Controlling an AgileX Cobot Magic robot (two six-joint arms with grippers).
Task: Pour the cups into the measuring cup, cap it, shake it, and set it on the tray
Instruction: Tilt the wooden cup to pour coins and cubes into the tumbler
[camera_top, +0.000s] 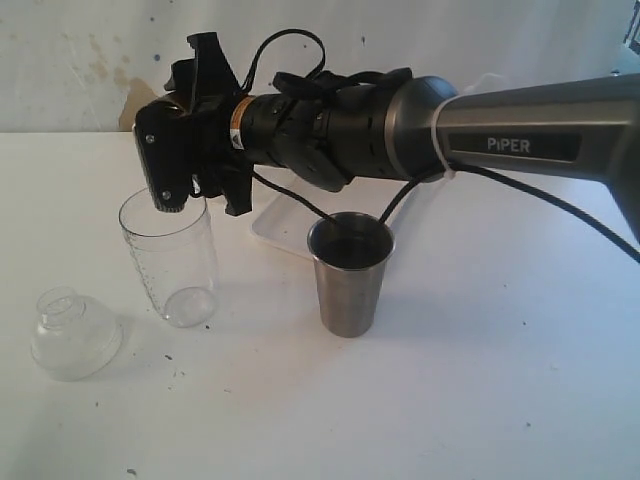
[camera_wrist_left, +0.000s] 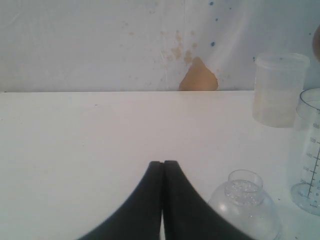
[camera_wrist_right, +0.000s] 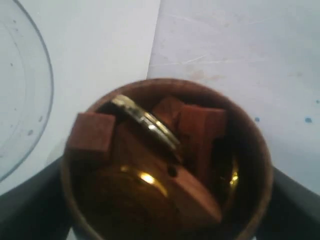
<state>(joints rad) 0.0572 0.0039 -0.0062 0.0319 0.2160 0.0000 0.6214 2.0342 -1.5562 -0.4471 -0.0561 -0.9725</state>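
My right gripper reaches across from the right and hangs over the mouth of the clear measuring cup, which stands upright and looks empty. In the right wrist view this gripper is shut on the brown wooden cup, which holds wooden blocks and gold rings; the measuring cup's rim lies beside it. The gripper hides the wooden cup in the exterior view. The steel tumbler stands upright to the right. The white tray lies behind it, mostly hidden by the arm. My left gripper is shut and holds nothing.
The clear domed cap sits on the table left of the measuring cup. A frosted plastic cup stands near the back wall. The right arm's cables hang over the tumbler and tray.
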